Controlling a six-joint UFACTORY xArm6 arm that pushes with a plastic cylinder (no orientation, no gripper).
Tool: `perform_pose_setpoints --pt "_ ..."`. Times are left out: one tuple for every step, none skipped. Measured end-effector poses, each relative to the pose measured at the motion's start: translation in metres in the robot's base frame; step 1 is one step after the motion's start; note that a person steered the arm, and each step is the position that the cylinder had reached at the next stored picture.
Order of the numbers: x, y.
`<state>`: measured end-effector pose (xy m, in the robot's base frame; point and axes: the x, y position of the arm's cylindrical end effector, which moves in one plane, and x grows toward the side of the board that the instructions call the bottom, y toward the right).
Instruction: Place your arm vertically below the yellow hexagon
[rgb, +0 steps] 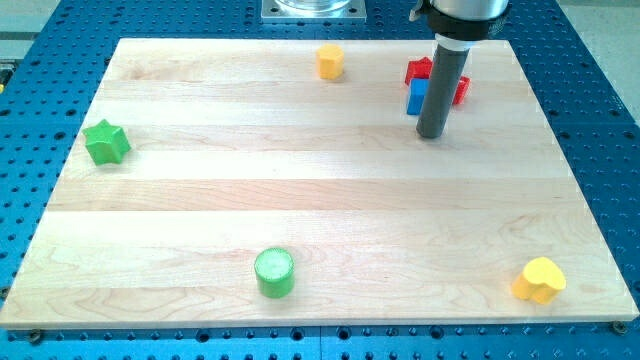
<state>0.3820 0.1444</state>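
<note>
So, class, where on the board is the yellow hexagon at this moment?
The yellow hexagon sits near the view's top edge of the wooden board, slightly right of centre, with the red block and my tip to its right.

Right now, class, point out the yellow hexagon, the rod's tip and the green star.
yellow hexagon (330, 61), camera view, its top face
my tip (431, 134), camera view, the rod's very end
green star (107, 141), camera view, its centre
</note>
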Motion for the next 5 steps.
perform_pose_setpoints --pt "0.002 0.0" --pt "0.004 0.0" --pt "0.02 0.003" --pt "0.031 0.013" --pt "0.039 -0.031"
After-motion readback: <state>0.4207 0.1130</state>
